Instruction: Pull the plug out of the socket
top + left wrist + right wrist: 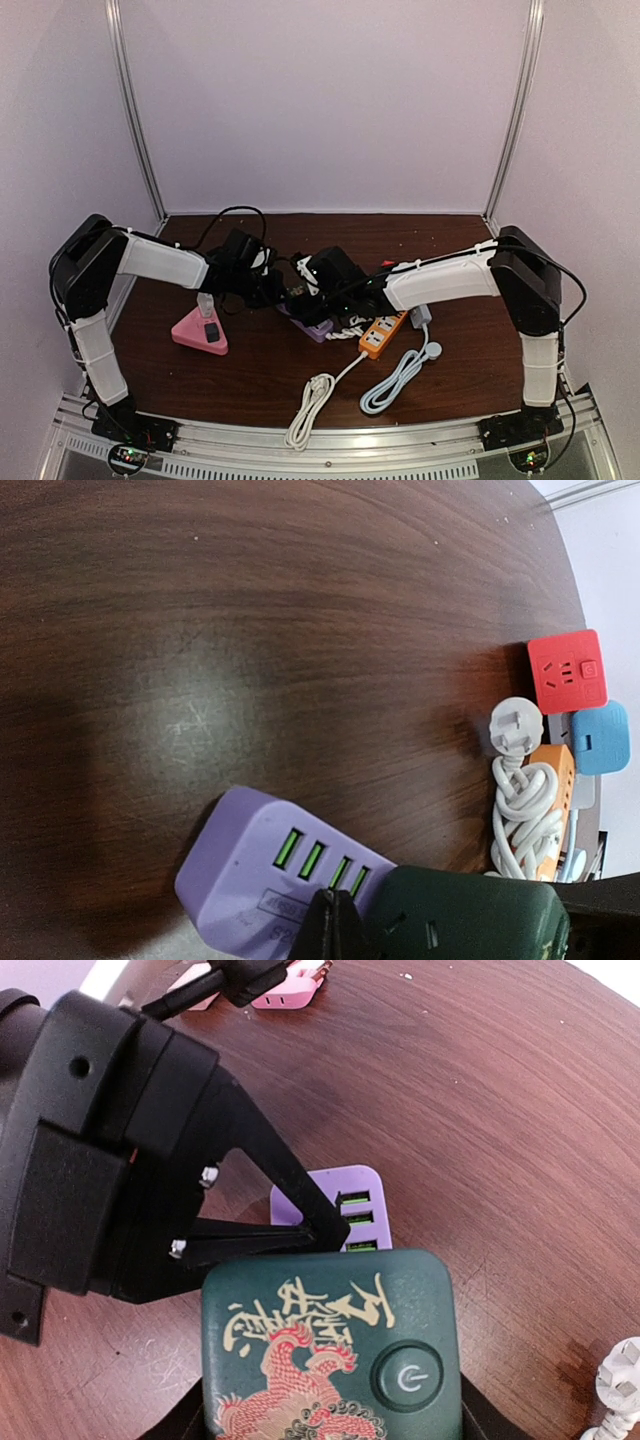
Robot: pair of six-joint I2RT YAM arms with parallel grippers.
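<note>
Tabletop with sockets, two arms. Nearest, along the bottom of the overhead view, a slotted metal rail (320,445) carries both arm bases. The table (250,375) is a dark reddish-brown wood grain, smooth, with a dull sheen and faint scratches. At lower centre lies a white cord (312,400), bundled in a long loop. Just right of it is a paler cord (395,378), also coiled, ending in a round white plug (432,350). Above these sits an orange power strip (385,335), oblong, hard plastic. Left of centre is a pink triangular socket (200,333) with a black switch. At centre, the purple socket strip (250,865) lies flat: matte plastic, rounded corners, a row of four green-lined slots. Task item: the green plug block (330,1360), dark green and square with rounded corners, printed with a red-and-cream dragon, cream characters and a round power button. It overlaps one end of the purple socket strip at the bottom centre of the right wrist view; the joint itself is hidden. The right gripper (325,1422) clasps it, a finger on each side. The left gripper (325,925) is pressed together to a point, its tip at the seam between block and strip. At the right edge of the left wrist view are a red square socket (567,672) and a blue socket (601,737). Farthest are pale lilac wall panels (330,100) between metal uprights (135,120).
</note>
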